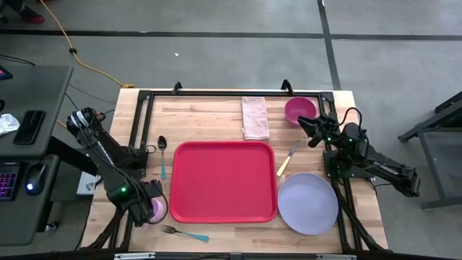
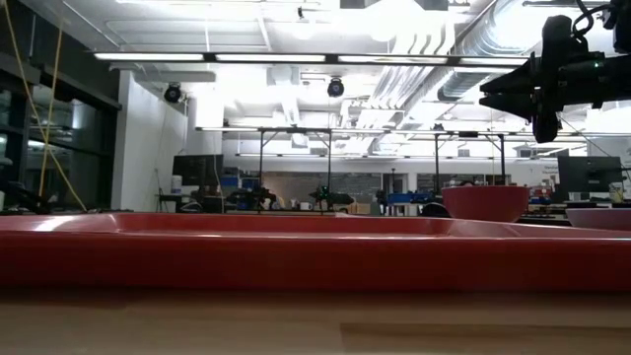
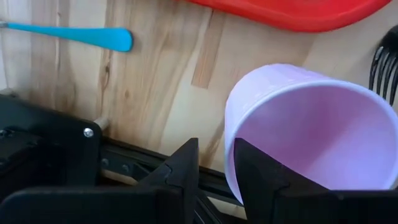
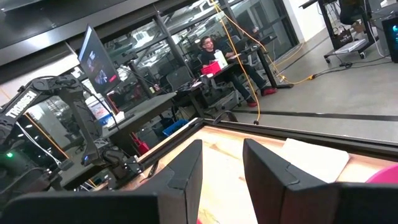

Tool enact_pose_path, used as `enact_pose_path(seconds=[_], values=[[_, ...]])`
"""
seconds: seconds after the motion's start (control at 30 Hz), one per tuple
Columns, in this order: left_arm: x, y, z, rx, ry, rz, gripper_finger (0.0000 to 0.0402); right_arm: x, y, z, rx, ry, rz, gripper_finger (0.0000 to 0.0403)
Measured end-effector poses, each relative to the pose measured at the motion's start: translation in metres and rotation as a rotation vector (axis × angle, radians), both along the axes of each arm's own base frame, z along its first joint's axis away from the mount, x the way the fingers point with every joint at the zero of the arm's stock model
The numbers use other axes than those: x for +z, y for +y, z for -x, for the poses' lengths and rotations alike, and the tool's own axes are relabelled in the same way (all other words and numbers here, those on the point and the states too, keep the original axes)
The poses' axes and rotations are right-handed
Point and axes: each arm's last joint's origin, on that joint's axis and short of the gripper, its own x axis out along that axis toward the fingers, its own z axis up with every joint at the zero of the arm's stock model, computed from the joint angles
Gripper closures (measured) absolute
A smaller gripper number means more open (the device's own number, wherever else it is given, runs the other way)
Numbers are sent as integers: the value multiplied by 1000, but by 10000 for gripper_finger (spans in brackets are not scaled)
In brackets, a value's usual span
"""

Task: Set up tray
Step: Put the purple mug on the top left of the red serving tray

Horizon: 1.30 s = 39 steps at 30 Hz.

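Between both end effectors — left (image 1: 154,210), right (image 1: 306,128) — tray (image 1: 223,180)

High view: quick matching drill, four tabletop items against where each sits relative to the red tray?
Items:
1. Large flat red plastic tray
2. Round lavender plate
3. Folded pale pink cloth napkin
4. Fork with a light blue handle

Places:
A. On the bare wood beyond the tray's far rim
B. Middle of the wooden table
C. Just off the tray's near-left corner, at the table's front edge
D. Beside the tray on the right arm's side, toward its near corner

Pairs: 1-B, 2-D, 3-A, 4-C
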Motion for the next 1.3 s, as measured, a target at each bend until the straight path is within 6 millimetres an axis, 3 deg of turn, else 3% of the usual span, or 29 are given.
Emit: enact_pose_path(seconds=[0.4, 0.9, 1.03, 1.2, 1.3], values=[[-1, -6, -4, -1, -38, 55, 268, -1, 0, 0, -8, 11, -7, 308], [-18, -5, -3, 0, -21, 36, 271, -1, -1, 0, -35, 12, -10, 308], [-18, -5, -3, 0, -20, 39, 303, -1, -1, 0, -35, 12, -10, 308], [-17, -6, -3, 1, 3, 65, 379, -1, -1, 0, -35, 10, -13, 309], [-16, -6, -2, 2, 13, 73, 380, -1, -1, 0, -35, 10, -13, 308]])
